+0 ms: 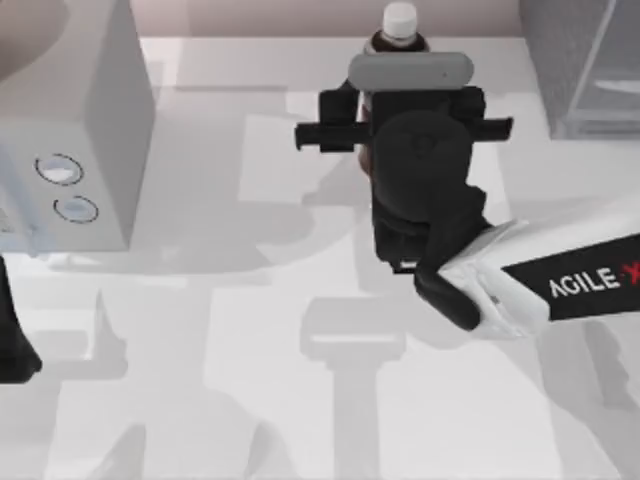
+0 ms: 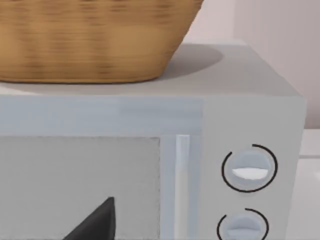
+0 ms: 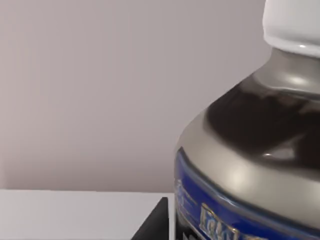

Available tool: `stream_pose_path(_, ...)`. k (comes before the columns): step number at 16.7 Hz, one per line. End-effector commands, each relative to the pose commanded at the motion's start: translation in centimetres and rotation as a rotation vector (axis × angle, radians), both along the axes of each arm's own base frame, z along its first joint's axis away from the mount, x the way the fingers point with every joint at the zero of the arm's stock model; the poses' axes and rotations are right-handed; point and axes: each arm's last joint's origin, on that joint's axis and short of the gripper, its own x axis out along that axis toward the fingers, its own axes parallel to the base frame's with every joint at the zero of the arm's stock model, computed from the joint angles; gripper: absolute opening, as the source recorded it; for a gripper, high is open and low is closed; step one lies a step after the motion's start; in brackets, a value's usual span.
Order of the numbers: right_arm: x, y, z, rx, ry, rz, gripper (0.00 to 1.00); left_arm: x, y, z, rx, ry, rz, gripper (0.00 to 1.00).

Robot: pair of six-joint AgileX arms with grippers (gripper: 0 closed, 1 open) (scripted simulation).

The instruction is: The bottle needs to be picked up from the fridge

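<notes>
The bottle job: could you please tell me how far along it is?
Done: the right gripper has reached the bottle at the table's far edge, its body covering the bottle's lower part from above; the right wrist view shows the bottle close up. In hand: closing in; whether it is gripped cannot be told. Left: lifting it. The left arm sits parked by the microwave.

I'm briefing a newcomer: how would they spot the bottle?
Start at the far edge of the white table, near its middle, where the right gripper sits. The bottle stands just beyond it: white round cap, dark neck, blue label.
</notes>
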Motion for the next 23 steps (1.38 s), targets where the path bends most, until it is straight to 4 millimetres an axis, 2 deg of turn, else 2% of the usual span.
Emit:
stream_pose_path(3, 0.0, 1.4, -1.2, 0.003, -0.003, 0.0, 0.0, 0.0, 0.0, 0.0, 0.0, 0.0, 0.0, 1.0)
stream_pose_path(9, 0.1, 1.2, -1.4, 0.001, 0.001, 0.0, 0.0, 0.0, 0.0, 0.0, 0.0, 0.0, 0.0, 1.0)
stream_pose_path(11, 0.9, 1.5, -1.9, 0.0, -0.002, 0.008, 0.0, 0.0, 0.0, 0.0, 0.0, 0.0, 0.0, 1.0)
stream_pose_path(17, 4.9, 1.4, -5.3, 0.002, -0.002, 0.0, 0.0, 0.0, 0.0, 0.0, 0.0, 0.0, 0.0, 1.0)
stream_pose_path(21, 5.1, 1.4, -5.3, 0.003, -0.004, 0.0, 0.0, 0.0, 0.0, 0.0, 0.0, 0.0, 0.0, 1.0)
stream_pose_path(23, 5.1, 1.4, -5.3, 0.003, -0.004, 0.0, 0.15, 0.0, 0.0, 0.0, 0.0, 0.0, 0.0, 1.0)
